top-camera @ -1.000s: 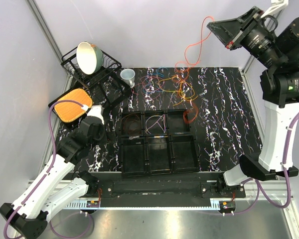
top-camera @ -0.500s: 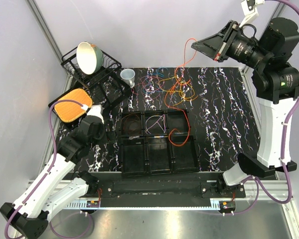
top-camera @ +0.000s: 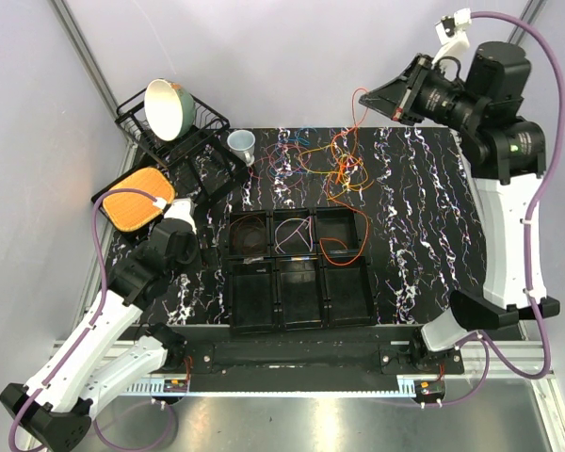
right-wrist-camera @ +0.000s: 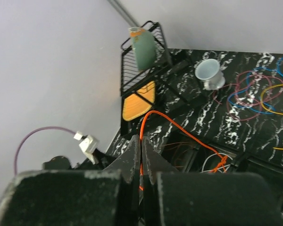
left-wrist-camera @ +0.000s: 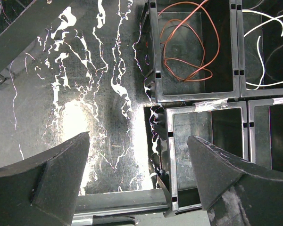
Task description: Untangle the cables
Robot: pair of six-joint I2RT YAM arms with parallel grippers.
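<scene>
Cables (top-camera: 320, 158) lie in a loose multicoloured heap at the back centre of the table (top-camera: 424, 226), just behind the compartment tray (top-camera: 274, 260). Two rear compartments already hold one coiled strand each: a brown cable (left-wrist-camera: 188, 47) and a white cable (left-wrist-camera: 262, 44).

Right gripper (right-wrist-camera: 141, 141): raised high over the far right of the table, fingers pinched together on the orange cable (right-wrist-camera: 179, 128). This strand hangs from the fingertips, passes the edge of the heap, and ends in a loop in the rear right compartment. Whether it is fully free of the heap cannot be determined.

Left gripper (left-wrist-camera: 139, 137): fingers spread wide, holding nothing, poised above bare table beside the tray's left wall.

Handling characteristics, as judged: each strand is very light, limp and thin. It has no stiffness to push against and snags readily on neighbouring loops. Grip one strand only, near a free end or at an outer loop clear of crossings. Pull slowly; a fast pull is likely to drag the whole heap.
</scene>
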